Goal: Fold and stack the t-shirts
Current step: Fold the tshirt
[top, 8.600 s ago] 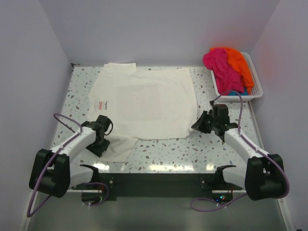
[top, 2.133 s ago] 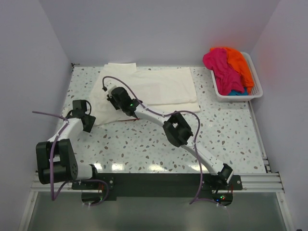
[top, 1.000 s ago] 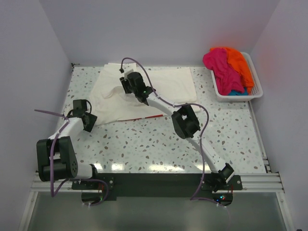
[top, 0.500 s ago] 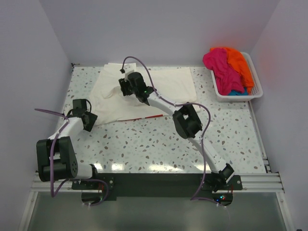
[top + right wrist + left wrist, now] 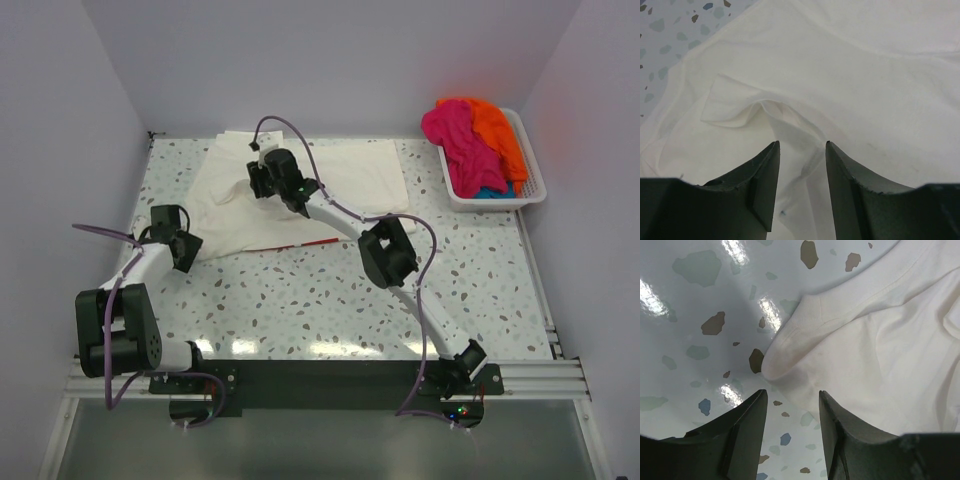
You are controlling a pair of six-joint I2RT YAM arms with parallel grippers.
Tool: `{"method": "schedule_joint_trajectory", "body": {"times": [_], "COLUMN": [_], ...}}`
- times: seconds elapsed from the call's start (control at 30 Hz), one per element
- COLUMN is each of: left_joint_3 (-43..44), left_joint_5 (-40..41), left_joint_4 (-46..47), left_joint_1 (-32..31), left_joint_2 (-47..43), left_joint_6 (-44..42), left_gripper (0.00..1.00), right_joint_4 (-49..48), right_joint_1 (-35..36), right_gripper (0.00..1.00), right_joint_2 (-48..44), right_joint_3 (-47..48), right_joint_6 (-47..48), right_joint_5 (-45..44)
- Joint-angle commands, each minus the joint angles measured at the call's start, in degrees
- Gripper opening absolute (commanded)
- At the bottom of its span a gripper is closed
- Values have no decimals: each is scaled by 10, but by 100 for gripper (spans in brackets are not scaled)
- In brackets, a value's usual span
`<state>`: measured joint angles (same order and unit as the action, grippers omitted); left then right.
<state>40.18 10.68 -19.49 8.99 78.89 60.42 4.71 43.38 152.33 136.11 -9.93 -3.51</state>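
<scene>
The large cream-white t-shirt (image 5: 340, 190) lies folded at the back of the table, with a strip of red print (image 5: 318, 241) showing at its near edge. My right gripper (image 5: 258, 182) reaches across over its left part. In the right wrist view the right gripper (image 5: 801, 146) is open, and a raised crease of the white cloth (image 5: 760, 107) runs between its fingers, unpinched. My left gripper (image 5: 192, 246) is at the shirt's near left corner. There the left gripper (image 5: 792, 396) is open over bare table, just short of a rounded sleeve fold (image 5: 790, 352). Pink (image 5: 450, 130), orange (image 5: 495, 128) and teal (image 5: 490, 192) t-shirts fill the basket.
The white slatted basket (image 5: 537, 188) stands at the back right corner. The right arm's elbow (image 5: 385, 250) and purple cable arch over the middle of the speckled table (image 5: 300, 300). Walls close in on the left, back and right.
The right gripper went from the shirt's near right corner up to its back left part, carrying cloth over; in the last second it barely shifted. The left arm moved and rose a little.
</scene>
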Motion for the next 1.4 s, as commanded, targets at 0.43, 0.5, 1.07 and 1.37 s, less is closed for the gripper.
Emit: {"method": "schedule_joint_trajectory", "body": {"times": [0.43,0.5,1.07,1.37], "left_joint_3": [33,35,53,125], "left_joint_5": [-4,-3,-31,-95], "left_joint_4": [22,21,50,96], "left_joint_1": [6,6,6,-4], "left_joint_2": [11,12,24,96], "left_joint_6": [-11,-11,-24,-45], "left_gripper": [51,51,51,52], "right_joint_4": [-16,-17,-25,-27], "right_joint_1": [-3,-5,-29,-51], "right_gripper": [36,32,5,4], "right_joint_2": [19,21,29,32], "right_joint_3": [27,27,45,70], "right_joint_6": [-25,-26,-28,-29], "right_joint_5": [3,2,-3,0]}}
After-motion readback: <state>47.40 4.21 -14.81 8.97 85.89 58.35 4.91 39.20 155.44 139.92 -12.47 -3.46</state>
